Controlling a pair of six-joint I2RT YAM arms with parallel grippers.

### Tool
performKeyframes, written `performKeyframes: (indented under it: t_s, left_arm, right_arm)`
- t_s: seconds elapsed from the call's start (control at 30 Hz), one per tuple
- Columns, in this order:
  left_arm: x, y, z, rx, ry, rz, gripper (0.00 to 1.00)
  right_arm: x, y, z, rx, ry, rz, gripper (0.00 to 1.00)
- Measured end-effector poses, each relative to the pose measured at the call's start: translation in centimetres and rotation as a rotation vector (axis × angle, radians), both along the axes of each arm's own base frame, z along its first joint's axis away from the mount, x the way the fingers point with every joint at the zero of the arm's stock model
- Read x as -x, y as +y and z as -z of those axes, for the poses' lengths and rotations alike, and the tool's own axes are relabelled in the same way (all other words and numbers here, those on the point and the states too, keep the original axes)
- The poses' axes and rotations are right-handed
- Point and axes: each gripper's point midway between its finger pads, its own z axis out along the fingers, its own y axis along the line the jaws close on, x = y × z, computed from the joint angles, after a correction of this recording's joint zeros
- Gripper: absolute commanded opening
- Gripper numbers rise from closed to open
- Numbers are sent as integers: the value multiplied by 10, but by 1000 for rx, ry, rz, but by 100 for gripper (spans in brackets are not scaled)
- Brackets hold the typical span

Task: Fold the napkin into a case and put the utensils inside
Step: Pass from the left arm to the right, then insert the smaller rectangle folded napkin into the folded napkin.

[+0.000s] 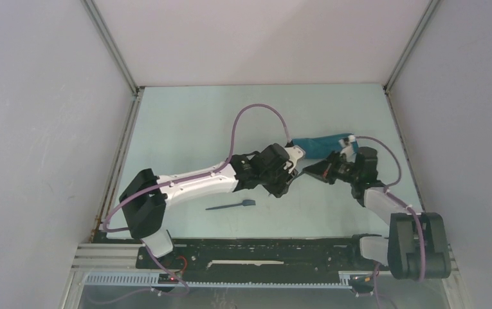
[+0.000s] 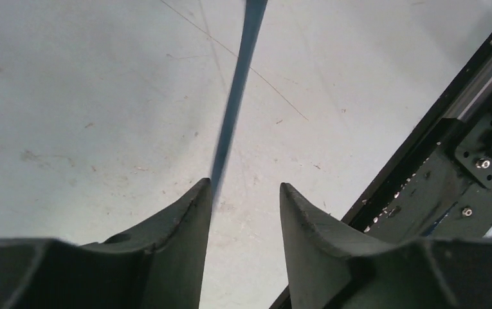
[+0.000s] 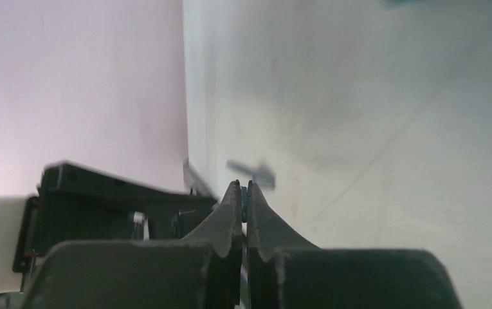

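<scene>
We're above the table [image 1: 185,129]. The right gripper [image 3: 244,193] is pinched tight on a thin blue sliver, which we take to be the slim utensil [image 2: 233,109], probably the knife, though the view is blurred. The left gripper [image 2: 243,190] stands half apart and grips nothing, with that utensil's end just beside one finger. The case [image 1: 320,145] lies just beyond the right gripper on the far side, its long axis running left to right, so the right arm is nearer. The fork-like utensil [image 1: 231,206] lies flat near the left arm, well apart from the case.
</scene>
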Motion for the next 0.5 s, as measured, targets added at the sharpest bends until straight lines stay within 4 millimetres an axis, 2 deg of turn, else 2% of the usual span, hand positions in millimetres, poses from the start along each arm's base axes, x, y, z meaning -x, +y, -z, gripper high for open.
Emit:
performKeyframes:
  t_s: [0.07, 0.1, 0.23, 0.37, 0.4, 0.5]
  left_arm:
    - [-4, 3, -7, 20, 18, -29, 59]
    - [-6, 7, -12, 31, 29, -45, 61]
    - [-16, 24, -36, 121, 84, -111, 63]
    - [-11, 37, -52, 216, 147, -131, 68]
    - [-7, 37, -52, 230, 170, -125, 70]
    - [3, 29, -48, 270, 251, -103, 70]
  right_arm:
    - [-21, -33, -2, 11, 11, 137, 0]
    - [-29, -48, -2, 13, 11, 190, 0]
    - [-74, -132, -15, 39, 3, 459, 0]
    - [-116, -208, -27, 63, -22, 638, 0]
    - [-125, -223, -25, 71, -16, 668, 0]
    - [-148, -247, -14, 89, 5, 691, 0]
